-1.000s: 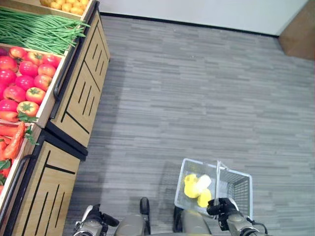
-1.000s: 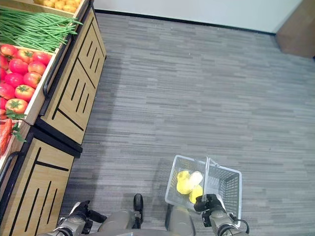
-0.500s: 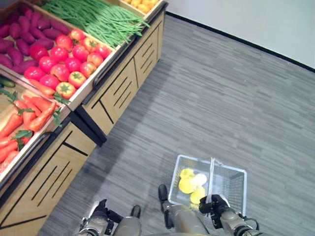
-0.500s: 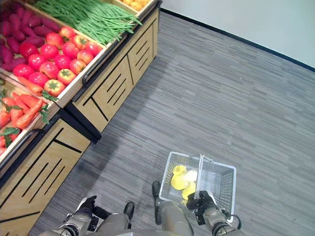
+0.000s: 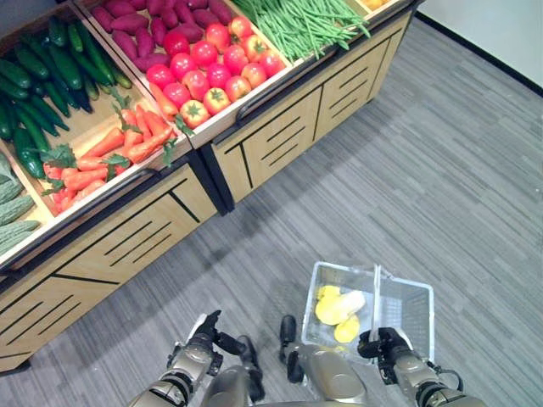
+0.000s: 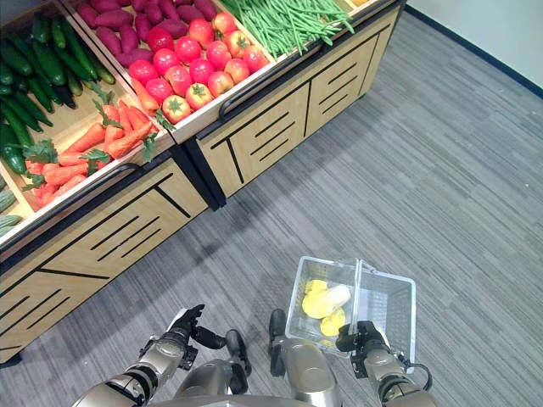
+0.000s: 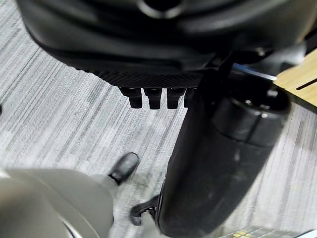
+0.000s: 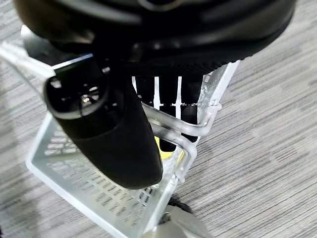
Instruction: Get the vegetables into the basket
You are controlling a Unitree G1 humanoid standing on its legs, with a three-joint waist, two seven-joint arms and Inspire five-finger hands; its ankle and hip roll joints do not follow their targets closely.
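A clear plastic basket [image 5: 407,309] was carried low on the robot's right side above the grey plank floor [image 5: 441,161], its handle [image 8: 171,130] gripped by the curled fingers of the right hand [image 5: 386,349]. Inside the basket, at its left end, yellow vegetables and a pale one [image 5: 338,307] were seen lying together. The left hand [image 5: 204,332] was held low on the left side, its fingers relaxed and nothing held in it. A wooden produce stand [image 5: 280,136] was seen well apart from the basket, loaded with cucumbers [image 5: 34,76], carrots [image 5: 110,153], tomatoes [image 5: 212,68], purple sweet potatoes [image 5: 144,25] and green beans [image 5: 305,21].
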